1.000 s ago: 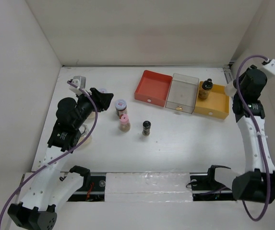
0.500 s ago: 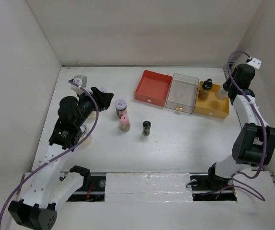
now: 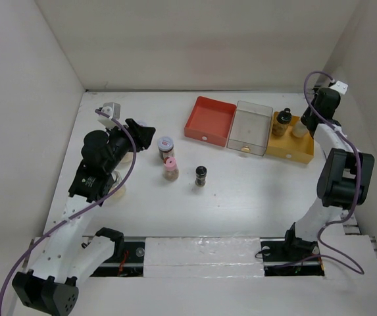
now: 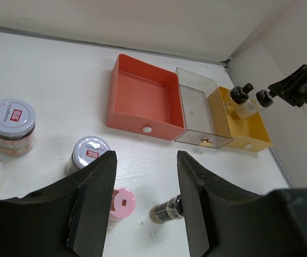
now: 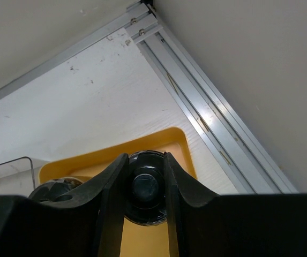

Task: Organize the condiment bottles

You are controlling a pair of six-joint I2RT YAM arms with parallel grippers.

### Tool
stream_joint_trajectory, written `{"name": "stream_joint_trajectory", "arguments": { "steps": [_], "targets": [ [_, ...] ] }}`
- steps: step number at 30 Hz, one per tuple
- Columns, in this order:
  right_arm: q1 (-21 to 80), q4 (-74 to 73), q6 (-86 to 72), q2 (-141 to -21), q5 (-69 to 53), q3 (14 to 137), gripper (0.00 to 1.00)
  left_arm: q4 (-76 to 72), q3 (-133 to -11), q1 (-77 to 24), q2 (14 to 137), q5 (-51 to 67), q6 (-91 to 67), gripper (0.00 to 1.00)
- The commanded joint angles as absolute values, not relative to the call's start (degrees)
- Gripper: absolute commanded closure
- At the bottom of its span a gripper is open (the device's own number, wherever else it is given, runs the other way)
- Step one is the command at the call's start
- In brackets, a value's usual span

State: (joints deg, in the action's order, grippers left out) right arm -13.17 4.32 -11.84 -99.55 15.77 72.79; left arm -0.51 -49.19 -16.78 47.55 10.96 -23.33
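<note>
The condiment bottles (image 3: 170, 169) look most at risk, from above, in the yellow tray (image 3: 291, 149) by the far right corner of the worktop (image 3: 254, 191). There the right gripper (image 3: 303, 122) holds a pale bottle (image 3: 299, 130) just beside a dark-lidded bottle (image 3: 281, 122), and we judge that a skewed release or sideways retreat could topple either. Here we count two bottles in that tray, three standing left of the worktop's middle, and three trays: one red tray (image 3: 208, 122), one clear tray (image 3: 247, 128), one yellow; shapes by the left gripper (image 3: 147, 136) are too hidden to count. From the left wrist, its fingers (image 4: 94, 203) stand apart, gripping nothing, above a close cluster, so a descent could clip a neighbour. We count seven bottles: two silver-lidded jars (image 4: 12, 124), a sliver of another at the left, a pink-lidded one (image 4: 122, 203), a dark one (image 4: 166, 210) and two in the tray. From the right wrist, the fingers are closed on the pale bottle's black cap (image 5: 147, 184), a narrow hold that could slip; we count two bottles and two trays, the clear one only in part.
</note>
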Motion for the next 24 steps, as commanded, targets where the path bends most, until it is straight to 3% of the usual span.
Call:
{"name": "stream_joint_trajectory", "arguments": {
  "steps": [1, 7, 10, 15, 24],
  "targets": [
    [-13.6, 11.6, -10.7, -99.7, 16.0, 77.6, 0.77, -2.3, -49.2, -16.7, 47.7, 10.5, -22.6, 0.55],
    [-13.6, 11.6, -10.7, -101.4, 14.9, 77.4, 0.77, -2.3, -49.2, -16.7, 47.7, 10.5, -22.6, 0.55],
    [-13.6, 11.6, -11.2, -101.4, 14.4, 76.7, 0.71, -2.3, -49.2, -16.7, 47.7, 10.5, -22.6, 0.55],
    [-13.6, 11.6, -11.2, -101.4, 14.4, 76.1, 0.5, -2.3, -49.2, -16.7, 47.7, 10.5, -22.6, 0.55],
    [-10.9, 9.2, -11.2, -90.3, 11.7, 76.7, 0.42, -2.3, -49.2, -16.7, 47.7, 10.5, -22.6, 0.55]
  ]
}}
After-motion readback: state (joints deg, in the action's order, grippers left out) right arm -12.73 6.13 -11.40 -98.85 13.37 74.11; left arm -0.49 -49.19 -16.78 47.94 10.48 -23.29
